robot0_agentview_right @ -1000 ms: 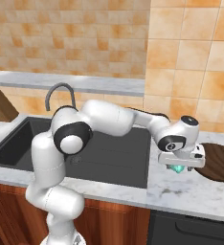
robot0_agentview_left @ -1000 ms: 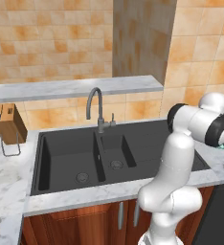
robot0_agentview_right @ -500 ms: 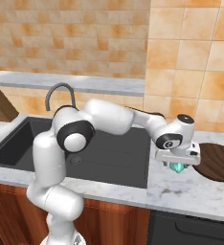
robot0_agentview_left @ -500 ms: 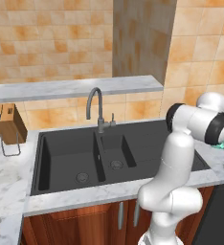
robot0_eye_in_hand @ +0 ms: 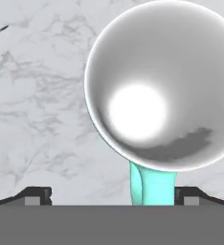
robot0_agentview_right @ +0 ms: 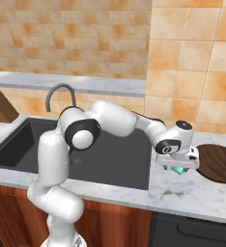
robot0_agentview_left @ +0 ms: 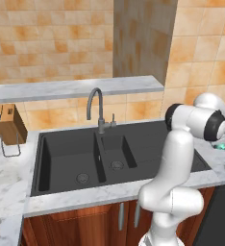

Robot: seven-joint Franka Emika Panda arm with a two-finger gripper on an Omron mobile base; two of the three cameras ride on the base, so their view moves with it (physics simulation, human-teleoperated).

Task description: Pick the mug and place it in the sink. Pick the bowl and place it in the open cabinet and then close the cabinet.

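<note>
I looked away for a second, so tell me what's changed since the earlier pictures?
The tool has come lower over the mug on the counter, open, with nothing gripped yet. The mug, the bowl and the sink stayed where they were.

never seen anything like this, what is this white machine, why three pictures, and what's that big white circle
The white machine is a robot arm in a computer-rendered kitchen. Two pictures come from cameras on its base, behind it to the left and right, looking over a dark double sink with a tap. The third comes from a camera on its hand, looking straight down. The big white circle there is the inside of a teal mug standing on the marble counter, its teal handle at the bottom. The fingers are spread open on either side of that handle, and nothing is held yet. In the right base view the hand hangs just over the mug, beside a brown wooden bowl. A knife block stands left of the sink.
</note>
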